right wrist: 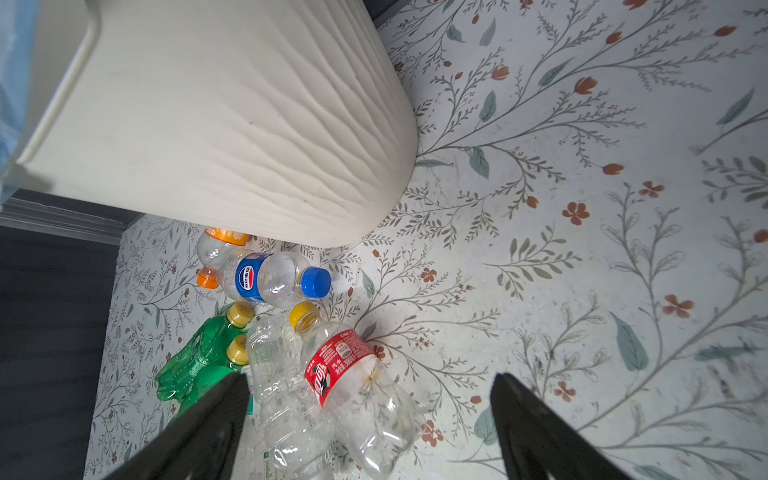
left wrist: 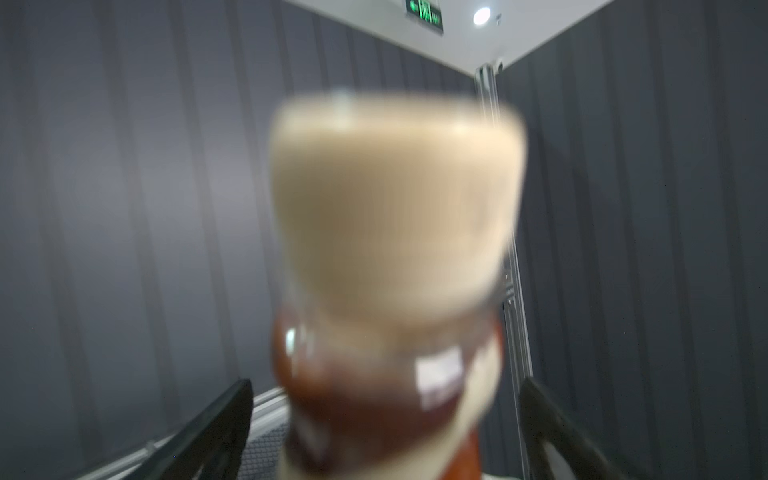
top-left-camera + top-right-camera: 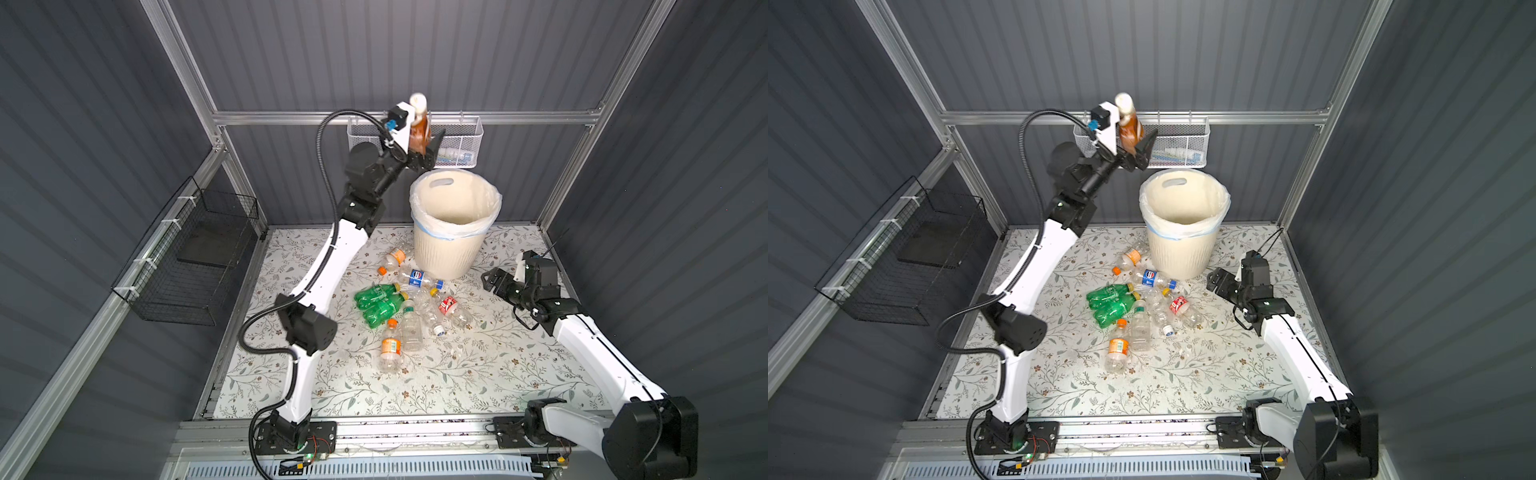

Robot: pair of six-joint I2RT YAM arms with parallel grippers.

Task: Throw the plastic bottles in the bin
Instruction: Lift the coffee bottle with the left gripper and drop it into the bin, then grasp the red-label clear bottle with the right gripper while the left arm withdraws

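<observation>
An amber bottle [image 3: 418,126] with a cream cap stands upright and blurred between the spread fingers of my left gripper [image 3: 424,143], raised left of and above the bin [image 3: 444,253]. In the left wrist view there is a gap on each side of the amber bottle [image 2: 374,395], so my left gripper [image 2: 385,386] is open. Several bottles lie in front of the bin: two green ones [image 3: 376,303], a blue-labelled one [image 3: 417,278], a red-labelled one [image 1: 336,365] and orange-labelled ones [image 3: 390,347]. My right gripper [image 3: 494,282] hangs open just right of the pile, with nothing between its fingers.
A white mesh basket [image 3: 461,141] hangs on the back rail right behind the left gripper. A black wire basket [image 3: 187,266] hangs on the left wall. The flowered table top [image 3: 498,365] is bare at the front and right.
</observation>
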